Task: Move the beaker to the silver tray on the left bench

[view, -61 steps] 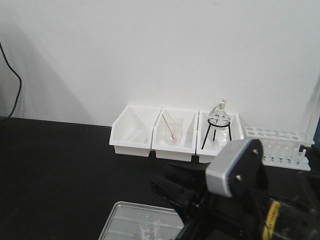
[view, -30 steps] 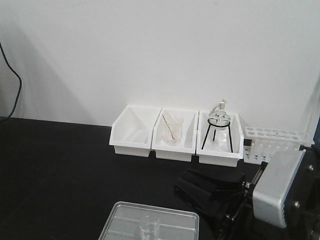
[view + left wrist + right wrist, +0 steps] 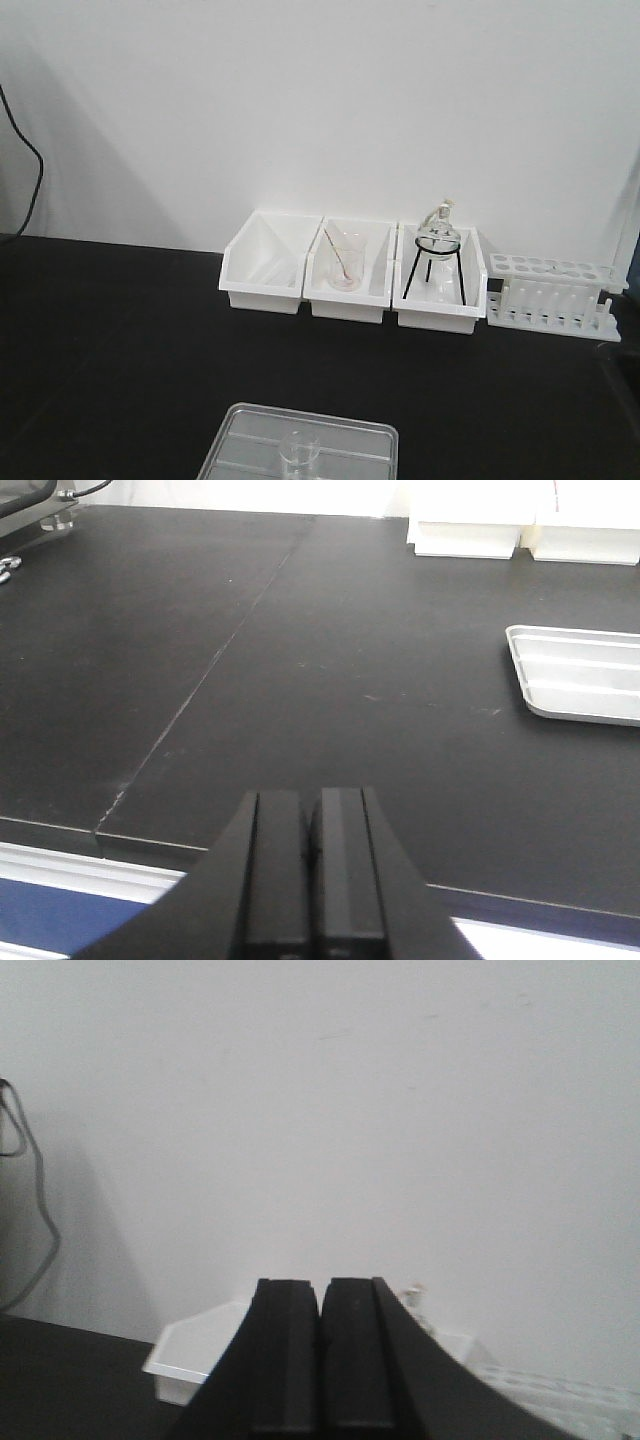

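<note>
Both tools were closed and empty: the left tool [image 3: 312, 865] hovered low over the near edge of the black worktop [image 3: 300, 660], its fingers pressed flat together with nothing between them, while the right tool [image 3: 322, 1355], equally pinched shut, pointed up at the white wall and held nothing. Neither arm appeared in the front-facing view.

At 6 o'clock in that view, the beaker [image 3: 299, 454] stood upright inside the silver tray [image 3: 245, 425], its lower part cut off by the frame edge. The tray lay flat on the worktop, well apart from the row of white bins [image 3: 268, 262] at 12 o'clock, one of which held a second beaker with a rod [image 3: 345, 260], another a round flask on a black tripod [image 3: 437, 250]. A white test-tube rack [image 3: 550, 290] sat at 3 o'clock. From the left wrist, the tray's corner showed at 3 o'clock.

Judged from the pictures, the beaker was light, rigid and brittle, with smooth thin walls likely to slip under hard fingers and to crack under a heavy squeeze. The soundest hold would probably be across the cylinder's mid-wall, below the flared rim, with a gentle closing force and the glass kept vertical. With the beaker already resting within the tray, the placement appeared complete.
</note>
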Tool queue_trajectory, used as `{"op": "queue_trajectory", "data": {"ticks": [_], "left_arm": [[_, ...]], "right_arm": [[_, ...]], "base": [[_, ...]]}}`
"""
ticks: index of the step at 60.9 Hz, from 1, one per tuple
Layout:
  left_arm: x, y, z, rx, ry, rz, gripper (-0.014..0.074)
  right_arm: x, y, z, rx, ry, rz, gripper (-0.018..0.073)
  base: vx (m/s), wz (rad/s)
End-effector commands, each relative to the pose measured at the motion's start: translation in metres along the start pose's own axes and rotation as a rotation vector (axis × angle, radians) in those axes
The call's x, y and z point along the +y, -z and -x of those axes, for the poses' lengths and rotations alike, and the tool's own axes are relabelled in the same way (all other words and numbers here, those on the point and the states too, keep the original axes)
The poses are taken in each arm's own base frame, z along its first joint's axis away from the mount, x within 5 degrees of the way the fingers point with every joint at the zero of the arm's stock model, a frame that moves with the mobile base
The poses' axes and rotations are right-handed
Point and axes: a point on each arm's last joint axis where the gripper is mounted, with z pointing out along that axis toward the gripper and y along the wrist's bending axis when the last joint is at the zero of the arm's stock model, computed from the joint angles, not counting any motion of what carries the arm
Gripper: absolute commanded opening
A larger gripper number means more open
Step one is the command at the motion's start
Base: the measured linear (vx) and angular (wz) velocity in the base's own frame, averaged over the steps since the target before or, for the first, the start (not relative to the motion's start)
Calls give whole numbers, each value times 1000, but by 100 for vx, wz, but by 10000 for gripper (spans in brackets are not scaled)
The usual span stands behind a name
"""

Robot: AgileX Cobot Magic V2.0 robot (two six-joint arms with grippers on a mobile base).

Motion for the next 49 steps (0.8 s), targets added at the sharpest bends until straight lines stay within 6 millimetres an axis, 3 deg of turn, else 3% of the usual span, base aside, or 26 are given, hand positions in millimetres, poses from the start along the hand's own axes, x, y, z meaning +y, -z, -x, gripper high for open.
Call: {"op": "queue_trajectory", "data": {"ticks": [1,10,17,31,49], "left_arm": [[0,-1,2,-73,3,-5,1],[0,-1,2,-73,3,-5,1],[0,-1,2,-73,3,-5,1],[0,-1,2,-73,3,-6,1],[0,-1,2,-73,3,-6,1]], "right_arm": [[-8,20,-13,-44,44,-96,-15],[-10,46,-50,-15,16,-150,-15],[-10,46,-64,164,136,-157,-15],[-10,50,-79,337,131,-151,-15],[-10,49,-77,309,156,-146,-15]], "base": [[0,0],[0,0],[0,0],[0,0],[0,0]]}}
